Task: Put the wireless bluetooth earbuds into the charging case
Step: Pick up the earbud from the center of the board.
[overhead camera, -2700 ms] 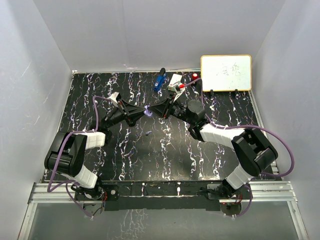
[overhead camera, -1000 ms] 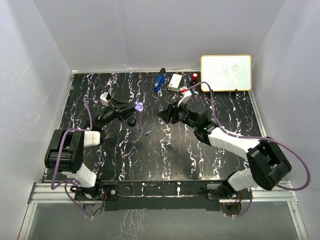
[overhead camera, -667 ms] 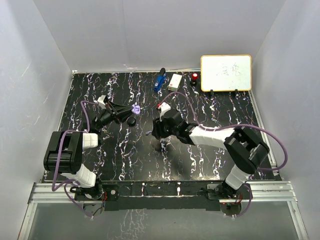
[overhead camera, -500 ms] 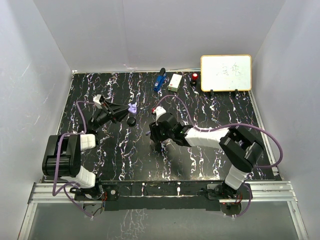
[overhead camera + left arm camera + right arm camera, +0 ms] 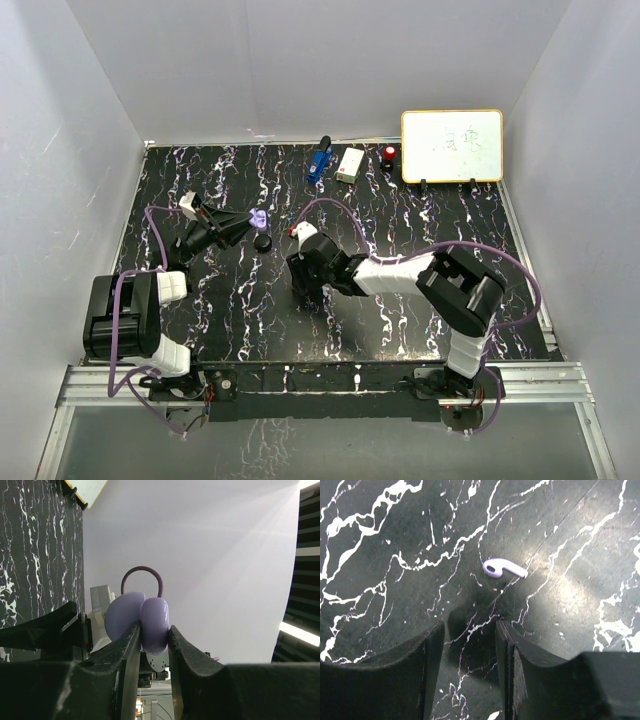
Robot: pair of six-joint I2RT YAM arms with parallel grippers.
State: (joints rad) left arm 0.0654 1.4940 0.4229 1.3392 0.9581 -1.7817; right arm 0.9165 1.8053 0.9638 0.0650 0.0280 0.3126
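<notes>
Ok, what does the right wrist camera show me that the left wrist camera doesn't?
Only right wrist: a lavender earbud lying loose on the black marbled table, just ahead of the open right gripper, with nothing between its fingers. Only left wrist: the left gripper shut on the lavender case, seen against the white wall, plus a corner of the whiteboard. Both: that same table surface.

Left arm [image 5: 125, 318], right arm [image 5: 458, 292]: black joint housings, white link shells. Purple cable [image 5: 148, 225] loops along each arm. Small white block [image 5: 303, 230] at each wrist. Fingers [image 5: 395, 680] matte black, chunky, flat-faced.
</notes>
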